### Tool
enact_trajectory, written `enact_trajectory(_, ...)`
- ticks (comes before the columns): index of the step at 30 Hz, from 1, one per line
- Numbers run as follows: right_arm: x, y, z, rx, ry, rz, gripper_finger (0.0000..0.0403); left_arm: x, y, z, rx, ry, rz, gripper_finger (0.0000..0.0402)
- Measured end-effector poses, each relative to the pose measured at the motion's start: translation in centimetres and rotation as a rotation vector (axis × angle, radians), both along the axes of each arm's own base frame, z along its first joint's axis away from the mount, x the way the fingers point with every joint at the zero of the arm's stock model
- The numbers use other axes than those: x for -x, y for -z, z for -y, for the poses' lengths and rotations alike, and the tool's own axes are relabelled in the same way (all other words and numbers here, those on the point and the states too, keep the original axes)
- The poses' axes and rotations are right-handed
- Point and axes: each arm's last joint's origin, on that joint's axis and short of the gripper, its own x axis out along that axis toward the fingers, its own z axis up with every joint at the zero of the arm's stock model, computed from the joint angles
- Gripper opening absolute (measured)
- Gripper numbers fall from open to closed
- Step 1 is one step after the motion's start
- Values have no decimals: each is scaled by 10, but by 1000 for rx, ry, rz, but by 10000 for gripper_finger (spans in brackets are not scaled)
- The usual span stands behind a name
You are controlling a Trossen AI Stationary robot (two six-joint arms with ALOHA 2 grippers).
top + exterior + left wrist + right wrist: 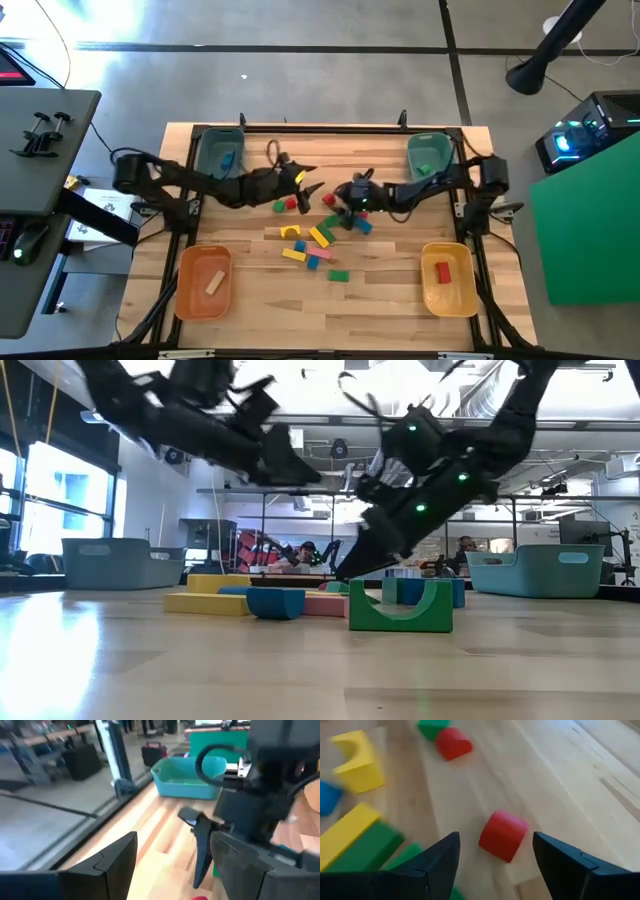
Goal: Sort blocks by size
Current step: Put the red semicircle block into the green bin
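Wooden blocks lie loose mid-table: a yellow arch (290, 231), a yellow bar (320, 237), a green block (338, 275), and blue and pink ones. In the low view a green arch (400, 605) stands nearest. My right gripper (495, 870) is open and slants down low over the table. Its fingers stand on either side of a rounded red block (503, 835) that lies on the wood, without touching it. My left gripper (310, 185) hovers open and higher, just left of the right one, near a red block (290, 203) and a green block (279, 207).
A teal bin (220, 152) sits at the far left and another (428, 155) at the far right. An orange bin (204, 282) is near left and a yellow bin (447, 277) near right, each holding a block. Bare wood lies along the near edge.
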Motion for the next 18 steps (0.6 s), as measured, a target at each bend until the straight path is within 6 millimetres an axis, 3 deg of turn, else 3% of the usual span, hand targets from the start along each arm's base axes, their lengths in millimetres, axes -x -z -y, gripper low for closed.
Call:
enact_trajectory(7,-22,-2,-4,-60,190,-54,248,36,-3,42,-64,-52,11,236)
enact_trajectory(11,-26,-1,-4,-98,218,-45,248,48,-6,50,-53,-104,45,236)
enact_trajectory(18,-35,9,-2,-109,240,-97,242,51,-6,56,-36,-105,59,236)
